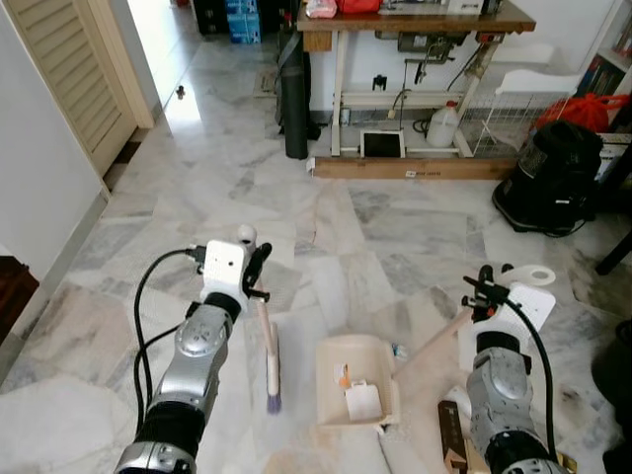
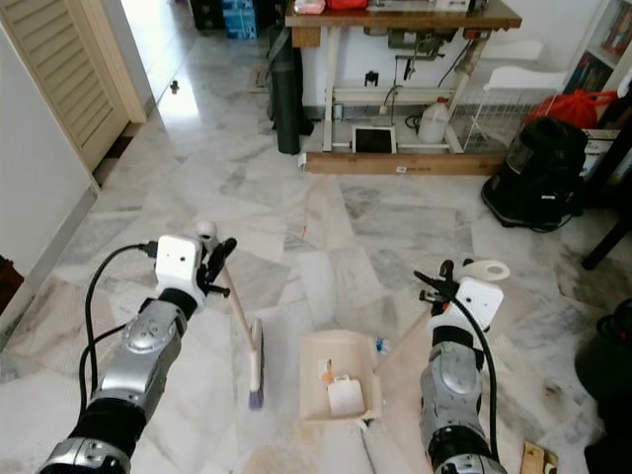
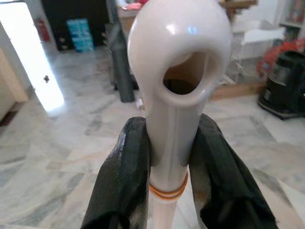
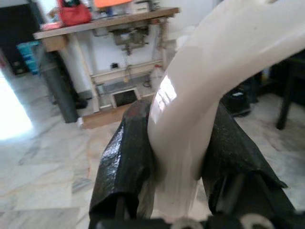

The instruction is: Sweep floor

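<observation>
No text, label, brand, number or sign is showing clearly enough to read. A small label on the wooden base board under the far surface is too small to make out, and the blue packs beyond are blurred.

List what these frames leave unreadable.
- Scraps in the dustpan: too small to identify, head views.
- Broom bristle contact with the floor: blurred.
- Left pincer and right pincer: the handles they grip block the floor ahead, wrist views.
- Wooden item: cut off by the bottom edge.
</observation>
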